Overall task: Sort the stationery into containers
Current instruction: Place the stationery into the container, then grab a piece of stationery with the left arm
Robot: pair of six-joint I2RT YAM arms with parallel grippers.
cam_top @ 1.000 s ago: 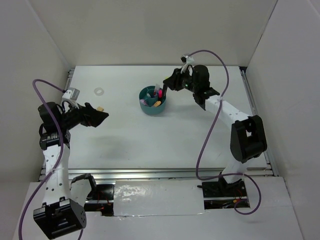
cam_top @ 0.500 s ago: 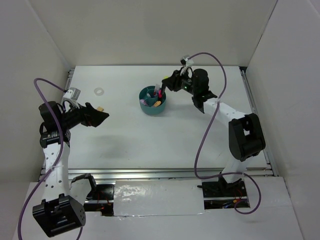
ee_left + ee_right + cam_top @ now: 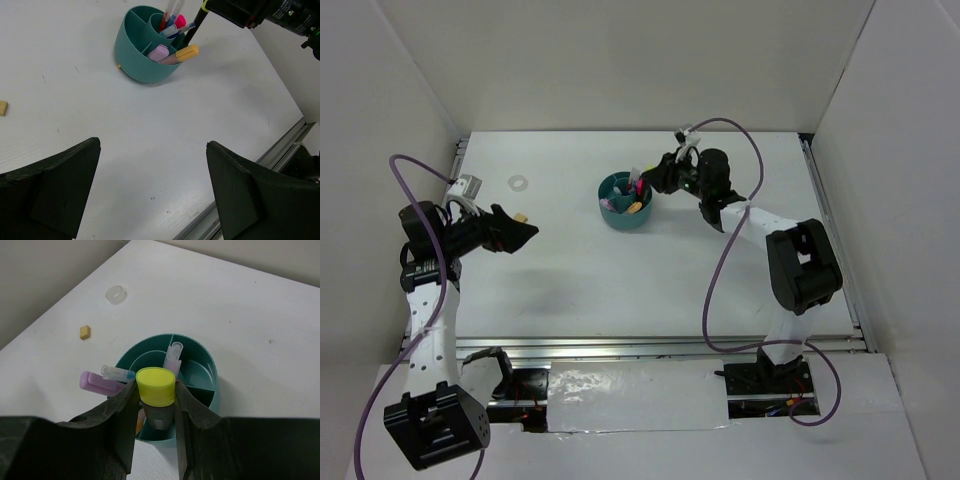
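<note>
From above, the teal organizer (image 3: 620, 212) stands toward the back of the white table (image 3: 620, 290), near the middle. The right gripper (image 3: 655, 178) sits right at the organizer's right rear rim; what it holds is too small to tell here. The left gripper (image 3: 523, 232) hangs over the left side of the table, well apart from the organizer. A tan eraser (image 3: 521, 216) shows just beside its far finger, and a clear ring (image 3: 518, 182) lies farther back.

In the left wrist view, the left gripper (image 3: 152, 145) stands wide apart with nothing between its fingers (image 3: 55, 185). The organizer (image 3: 132, 55) is far ahead of it. It holds a pink-capped highlighter (image 3: 180, 21) and thin pens near the centre, plus a lilac stick (image 3: 158, 52) and an orange stick (image 3: 182, 53) leaning over the near rim. The eraser (image 3: 3, 108) lies at the left edge. The right gripper (image 3: 235, 10) reaches in from the top, with a black barrel (image 3: 196, 27) slanting down from it into the organizer.

In the right wrist view, the right gripper (image 3: 155, 402) is closed narrowly on the yellow-capped highlighter (image 3: 155, 386), with its fingers (image 3: 122, 407) pressed against both sides of the barrel just under the cap. The highlighter stands nearly upright, directly over the organizer (image 3: 202, 352), at its near side. The lilac stick (image 3: 95, 381) juts out over the rim to the left. The eraser (image 3: 85, 332) and ring (image 3: 116, 294) lie on the table beyond.
</note>
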